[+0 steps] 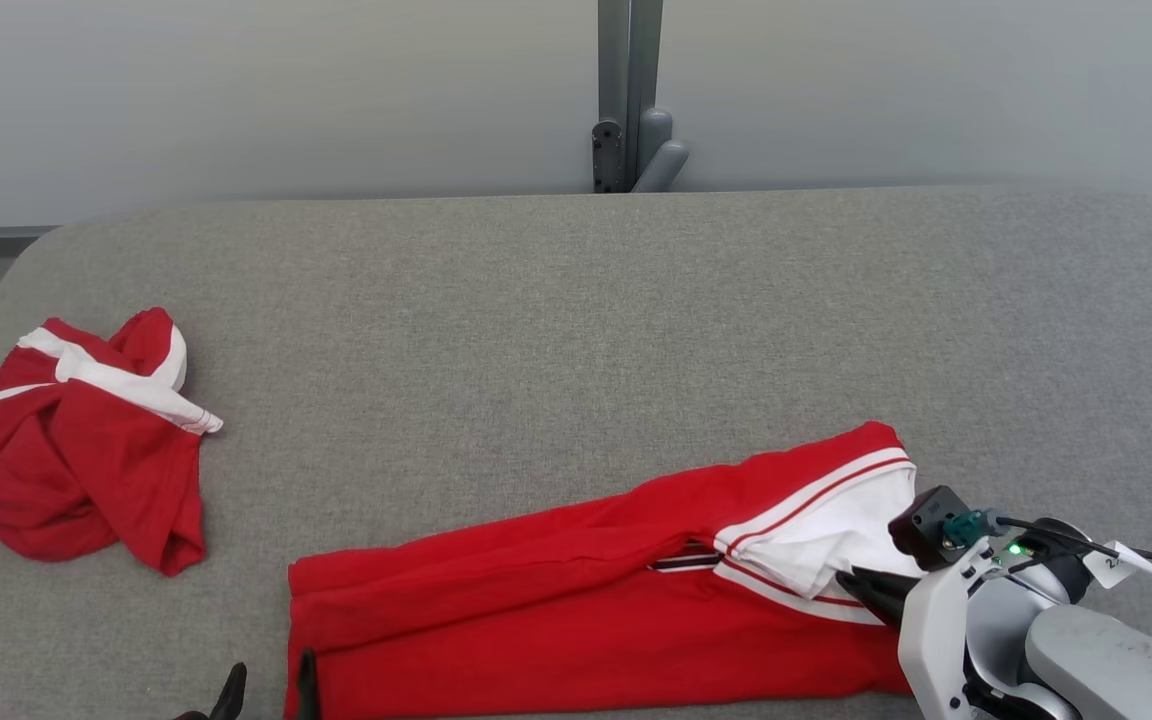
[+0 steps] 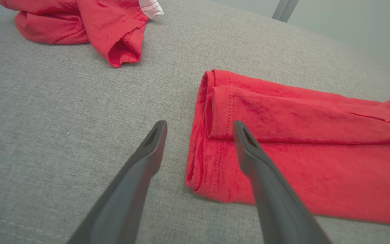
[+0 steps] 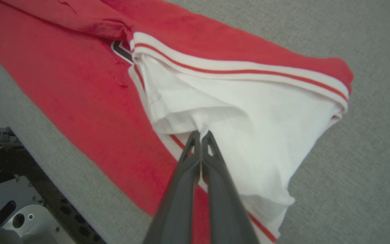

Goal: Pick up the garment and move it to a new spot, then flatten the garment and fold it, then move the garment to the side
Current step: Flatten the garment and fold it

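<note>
One thin white layer of the garment (image 1: pixel 536 590), lying along the worktop's (image 1: pixel 576 300) near edge, is all the right pincer (image 3: pixel 201 134) clamps; left pincer (image 2: pixel 199 125) stands apart; a pull could slip or unfold it.

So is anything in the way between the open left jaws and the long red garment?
Nothing visible. The left jaws stand open at the end of the long red garment, one finger over its hem. The crumpled red garment lies well aside.
</note>
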### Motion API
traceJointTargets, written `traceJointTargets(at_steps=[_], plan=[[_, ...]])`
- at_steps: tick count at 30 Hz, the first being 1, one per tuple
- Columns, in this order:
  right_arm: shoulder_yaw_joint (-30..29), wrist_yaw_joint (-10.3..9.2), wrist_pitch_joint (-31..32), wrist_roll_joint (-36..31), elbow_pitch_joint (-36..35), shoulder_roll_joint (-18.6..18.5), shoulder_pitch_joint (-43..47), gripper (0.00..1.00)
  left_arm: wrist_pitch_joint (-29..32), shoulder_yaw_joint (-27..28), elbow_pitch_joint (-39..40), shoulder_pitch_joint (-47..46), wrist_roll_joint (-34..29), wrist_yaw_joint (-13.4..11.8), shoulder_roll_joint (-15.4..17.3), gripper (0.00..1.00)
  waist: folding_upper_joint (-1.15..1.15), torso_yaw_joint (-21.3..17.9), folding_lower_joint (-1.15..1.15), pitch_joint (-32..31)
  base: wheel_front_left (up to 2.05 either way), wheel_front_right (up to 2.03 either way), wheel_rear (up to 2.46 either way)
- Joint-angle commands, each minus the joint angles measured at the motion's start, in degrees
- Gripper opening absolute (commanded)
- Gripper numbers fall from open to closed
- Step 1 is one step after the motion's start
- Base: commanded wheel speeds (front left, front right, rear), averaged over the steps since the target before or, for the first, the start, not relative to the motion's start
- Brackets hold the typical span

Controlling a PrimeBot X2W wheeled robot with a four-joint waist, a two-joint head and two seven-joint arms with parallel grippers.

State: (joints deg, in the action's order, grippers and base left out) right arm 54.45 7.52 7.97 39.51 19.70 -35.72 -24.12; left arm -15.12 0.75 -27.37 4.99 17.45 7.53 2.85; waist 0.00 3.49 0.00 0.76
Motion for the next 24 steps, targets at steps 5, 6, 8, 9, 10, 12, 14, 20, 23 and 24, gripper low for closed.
traceJointTargets(at_steps=[5,6,8,9,10,12,14,20,23,24], plan=[[1.0,-0.07,-0.6,1.9,-0.9,0.3,0.7,0.00,0.0,0.1,0.1,-0.3,0.1,-0.3,0.1,1.00,0.00,-0.5,0.00,-0.6,0.00,0.00,0.00],[1.2,-0.07,-0.7,2.6,-1.3,0.4,1.1,0.00,0.0,0.2,0.2,-0.2,0.1,-0.3,0.1,1.00,0.00,-0.6,0.00,-0.7,0.00,0.00,0.00],[1.4,-0.07,-0.9,3.2,-2.1,0.4,1.7,0.00,0.0,0.3,0.2,-0.1,0.1,-0.2,0.1,1.00,0.00,-0.9,0.00,-0.9,0.00,0.00,0.00],[1.4,-0.07,-1.1,3.6,-2.5,0.5,1.9,0.00,0.0,0.3,0.3,0.0,0.1,-0.2,0.1,1.00,0.00,-1.1,0.00,-1.1,0.00,0.00,0.00],[1.4,-0.07,-1.2,4.0,-2.8,0.6,2.3,0.00,0.0,0.3,0.3,0.0,0.2,-0.2,0.1,1.00,0.00,-1.2,0.00,-1.2,0.00,0.00,0.00],[1.8,-0.07,-1.3,3.9,-3.1,0.8,3.0,0.00,0.0,0.4,0.3,0.2,0.3,-0.3,0.1,1.00,0.00,-1.6,0.00,-1.4,0.00,0.00,0.00],[2.2,-0.07,-1.4,3.7,-2.9,1.1,3.7,0.00,0.0,0.2,0.3,0.1,0.5,-0.3,0.1,1.00,0.00,-1.9,0.00,-1.5,0.00,0.00,0.00],[4.0,-0.06,-1.6,1.6,-0.8,2.1,5.3,1.00,0.0,-0.2,0.1,-0.4,0.8,-0.3,0.1,1.00,0.00,-2.5,0.00,-1.7,0.00,0.00,0.00],[4.9,-0.07,-3.7,3.2,-2.3,2.6,6.1,1.00,0.0,-0.3,0.2,-0.2,0.5,-0.3,0.1,1.00,0.00,-2.6,0.00,-2.0,0.00,0.00,0.00],[4.6,-0.07,-4.6,4.3,-2.8,2.6,6.3,1.00,0.0,-0.2,0.3,-0.1,0.4,-0.3,0.1,1.00,0.00,-2.7,0.00,-2.1,0.00,0.00,0.00]])
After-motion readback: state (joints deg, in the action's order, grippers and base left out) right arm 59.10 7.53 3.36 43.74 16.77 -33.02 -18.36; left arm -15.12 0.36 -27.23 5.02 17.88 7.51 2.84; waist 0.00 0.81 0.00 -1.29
